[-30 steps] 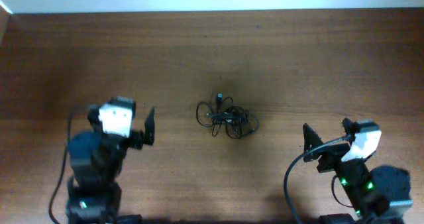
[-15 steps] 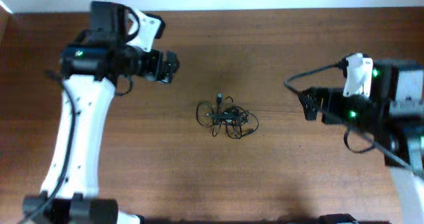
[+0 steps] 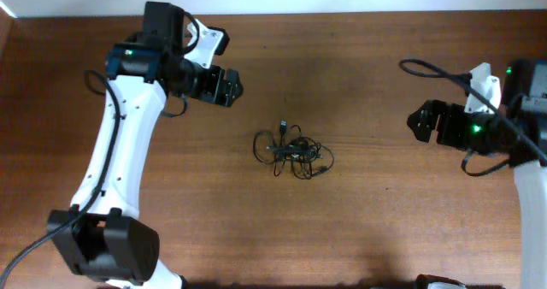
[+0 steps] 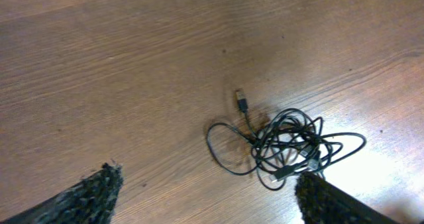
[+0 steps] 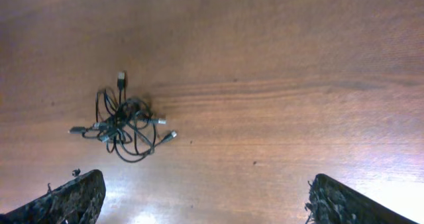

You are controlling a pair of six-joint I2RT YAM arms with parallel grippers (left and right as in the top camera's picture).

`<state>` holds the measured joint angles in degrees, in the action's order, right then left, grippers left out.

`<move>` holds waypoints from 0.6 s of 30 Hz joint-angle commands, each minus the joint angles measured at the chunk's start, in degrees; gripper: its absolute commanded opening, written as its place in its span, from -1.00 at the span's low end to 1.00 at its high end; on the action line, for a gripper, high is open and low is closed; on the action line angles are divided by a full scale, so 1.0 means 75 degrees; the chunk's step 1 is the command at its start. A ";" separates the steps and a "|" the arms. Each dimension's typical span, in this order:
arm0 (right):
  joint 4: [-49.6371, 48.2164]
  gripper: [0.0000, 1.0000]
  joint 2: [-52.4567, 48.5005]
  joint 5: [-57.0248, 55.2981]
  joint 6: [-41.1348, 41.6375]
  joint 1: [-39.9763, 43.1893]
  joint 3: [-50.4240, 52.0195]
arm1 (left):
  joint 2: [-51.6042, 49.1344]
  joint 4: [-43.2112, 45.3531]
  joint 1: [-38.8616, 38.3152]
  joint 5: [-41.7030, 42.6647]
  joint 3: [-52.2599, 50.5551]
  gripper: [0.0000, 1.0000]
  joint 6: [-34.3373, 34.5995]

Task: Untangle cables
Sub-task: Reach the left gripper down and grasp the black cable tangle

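The cables [image 3: 293,153] lie as a knotted clump of thin black wires with small plug ends in the middle of the wooden table. The clump also shows in the left wrist view [image 4: 286,146] and the right wrist view [image 5: 124,125]. My left gripper [image 3: 229,87] is open and empty, up and to the left of the clump. My right gripper [image 3: 420,123] is open and empty, well to the right of the clump. In each wrist view the two fingertips stand wide apart at the frame's bottom corners, left [image 4: 209,194] and right [image 5: 205,197].
The brown wooden table [image 3: 359,229] fills the view, with a pale wall along its far edge. The white left arm [image 3: 107,165] reaches up the left side. A thicker black robot cable [image 3: 436,71] loops by the right arm.
The left gripper has moved right and toward the table's far edge. The right arm has shifted mostly toward the far edge, away from the clump. The cables have not moved.
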<state>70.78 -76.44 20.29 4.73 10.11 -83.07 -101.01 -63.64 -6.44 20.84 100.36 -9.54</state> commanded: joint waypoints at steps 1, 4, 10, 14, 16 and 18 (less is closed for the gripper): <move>0.0087 0.93 -0.0597 0.0664 -0.0064 0.0055 -0.0111 | -0.0493 0.0064 -0.0469 0.0114 0.0140 0.57 0.0600; 0.0152 0.89 -0.0880 0.0807 -0.0064 0.0055 -0.0111 | -0.0766 0.0286 -0.1005 0.0111 0.0140 0.50 0.0816; 0.0163 0.89 -0.0924 0.0804 -0.0067 0.0055 -0.0111 | -0.1209 -0.0076 -0.1918 0.0143 0.0140 0.11 -0.0778; 0.0166 0.89 -0.0924 0.0804 -0.0067 0.0055 -0.0111 | -0.1483 -0.0452 -0.2503 0.0347 0.0140 0.00 -0.1518; 0.0166 0.90 -0.0924 0.0804 -0.0067 0.0055 -0.0111 | -0.1588 -0.0912 -0.2696 0.0874 0.0140 -0.07 -0.2559; 0.0169 0.89 -0.0924 0.0804 -0.0067 0.0055 -0.0111 | -0.1588 -0.1247 -0.2850 0.0965 0.0140 -0.11 -0.3203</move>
<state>71.99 -83.11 25.63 4.49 10.11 -83.09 -112.18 -70.76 -26.44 24.21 100.73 -23.24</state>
